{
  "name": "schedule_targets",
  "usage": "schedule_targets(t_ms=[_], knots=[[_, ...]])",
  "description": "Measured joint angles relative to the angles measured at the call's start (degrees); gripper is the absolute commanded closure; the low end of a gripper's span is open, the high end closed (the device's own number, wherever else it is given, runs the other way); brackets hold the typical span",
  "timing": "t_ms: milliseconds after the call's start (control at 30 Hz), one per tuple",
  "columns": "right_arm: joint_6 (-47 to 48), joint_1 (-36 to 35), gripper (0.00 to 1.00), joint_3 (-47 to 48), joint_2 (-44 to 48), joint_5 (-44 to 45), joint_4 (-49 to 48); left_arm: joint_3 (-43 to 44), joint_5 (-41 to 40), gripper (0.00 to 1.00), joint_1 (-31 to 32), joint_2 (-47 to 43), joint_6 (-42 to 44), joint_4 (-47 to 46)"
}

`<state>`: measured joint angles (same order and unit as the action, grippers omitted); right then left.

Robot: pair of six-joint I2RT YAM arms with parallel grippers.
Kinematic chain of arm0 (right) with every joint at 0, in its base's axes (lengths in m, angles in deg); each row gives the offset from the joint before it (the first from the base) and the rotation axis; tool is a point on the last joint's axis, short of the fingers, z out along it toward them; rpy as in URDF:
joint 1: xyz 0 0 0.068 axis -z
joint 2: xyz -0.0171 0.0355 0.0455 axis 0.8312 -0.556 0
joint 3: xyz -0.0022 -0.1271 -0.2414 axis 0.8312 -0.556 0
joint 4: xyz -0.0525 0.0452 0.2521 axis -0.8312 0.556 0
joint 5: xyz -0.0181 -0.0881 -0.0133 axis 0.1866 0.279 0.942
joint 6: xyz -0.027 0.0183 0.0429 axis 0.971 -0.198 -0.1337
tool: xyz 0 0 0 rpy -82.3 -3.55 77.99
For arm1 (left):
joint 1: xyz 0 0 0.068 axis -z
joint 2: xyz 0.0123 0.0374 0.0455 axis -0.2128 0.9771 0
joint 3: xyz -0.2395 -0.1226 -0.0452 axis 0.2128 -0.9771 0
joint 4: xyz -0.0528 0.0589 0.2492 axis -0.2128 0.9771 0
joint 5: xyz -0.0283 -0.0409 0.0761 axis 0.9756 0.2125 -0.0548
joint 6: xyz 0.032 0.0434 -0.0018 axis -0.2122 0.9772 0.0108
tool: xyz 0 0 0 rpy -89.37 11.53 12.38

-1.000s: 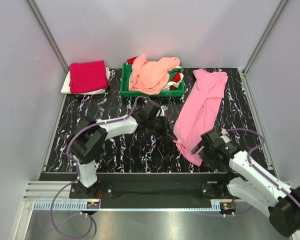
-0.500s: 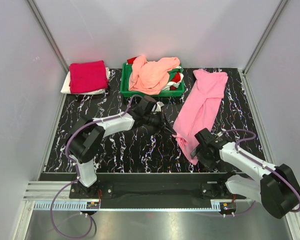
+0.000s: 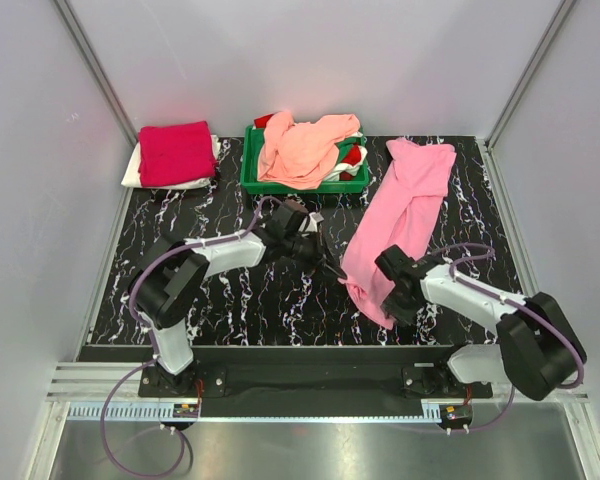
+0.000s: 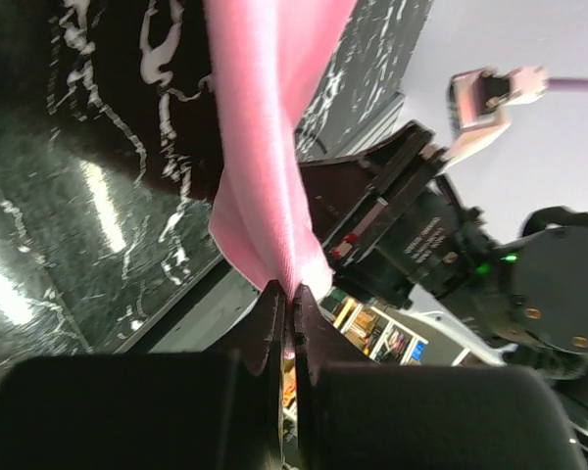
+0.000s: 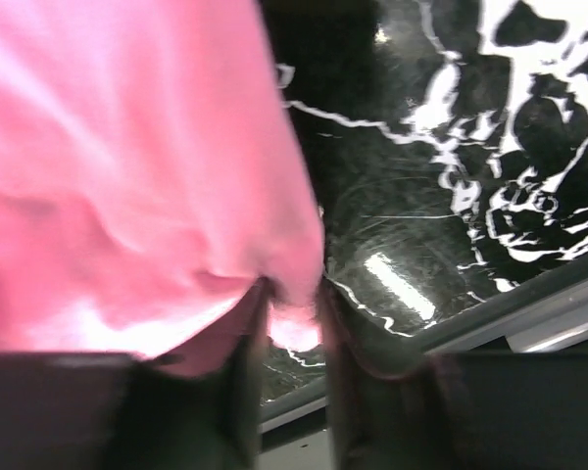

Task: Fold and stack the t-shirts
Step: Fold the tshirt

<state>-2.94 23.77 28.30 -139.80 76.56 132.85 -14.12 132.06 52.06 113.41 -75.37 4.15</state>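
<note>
A green plastic tray [image 3: 252, 172] is seen at the far middle of the black white-veined marble-pattern table [image 3: 230, 300], and it is filled by a crumpled peach-salmon cotton t-shirt [image 3: 300, 148] that spills over its rim; scraps of red, white and green cloth [image 3: 352, 156] are tucked under it at the tray's right end, too bunched to be told apart. To the left of the tray, a folded crimson-magenta t-shirt [image 3: 176, 152] is stacked on a folded white t-shirt [image 3: 131, 174]. A bubblegum-pink cotton t-shirt [image 3: 402, 212] is laid on the table to the right of the tray as a long narrow strip, running from the far right corner towards the near middle. Its near end is gripped from the left. The left gripper [image 4: 288, 311] is closed tight, and a thin fold of the pink hem is pinched between its fingers [image 4: 267, 333], the cloth lifted off the table there. The right gripper [image 5: 292, 318] is still closing on the pink edge, both fabric and table top being seen between its fingers [image 5: 245, 338]. Compared with half a second before, the right arm has been swung farther in towards the middle, and the near end of the pink strip has been drawn slightly leftward; the tray and the folded stack are unchanged.
</note>
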Motion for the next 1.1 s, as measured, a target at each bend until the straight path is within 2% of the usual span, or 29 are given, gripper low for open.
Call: schedule_targets(t_ms=[33,100,267,400,567,867,1000,1100], knots=[[0.1,-0.5,0.85,0.8,-1.1,0.3,0.2,-0.7,0.0,1.0,0.0,-0.2,0.3,-0.2],[0.6,-1.6,1.0,2.5,-3.3,1.0,0.9,-1.9,0.0,1.0,0.0,-0.5,0.8,-0.5],[1.2,-3.3,1.0,7.4,-9.6,2.3,4.4,-4.6,0.0,1.0,0.0,-0.7,1.6,-1.9],[1.1,-3.7,1.0,6.4,-8.0,2.7,3.8,-5.2,-0.5,1.0,0.1,-0.7,4.2,-1.4],[0.3,-3.8,1.0,2.1,0.9,2.5,4.7,-5.0,-2.5,1.0,1.5,-0.7,10.0,3.7],[-0.8,-3.8,1.0,3.5,15.9,3.0,14.1,-3.1,-8.6,1.0,8.5,-1.2,13.3,12.7],[-1.2,-3.9,1.0,6.0,22.0,4.7,17.9,1.4,-11.8,1.0,10.5,-2.8,15.0,19.4],[-0.6,-3.7,1.0,10.1,22.3,6.8,19.5,9.2,-16.1,1.0,10.5,-2.9,17.8,27.0]])
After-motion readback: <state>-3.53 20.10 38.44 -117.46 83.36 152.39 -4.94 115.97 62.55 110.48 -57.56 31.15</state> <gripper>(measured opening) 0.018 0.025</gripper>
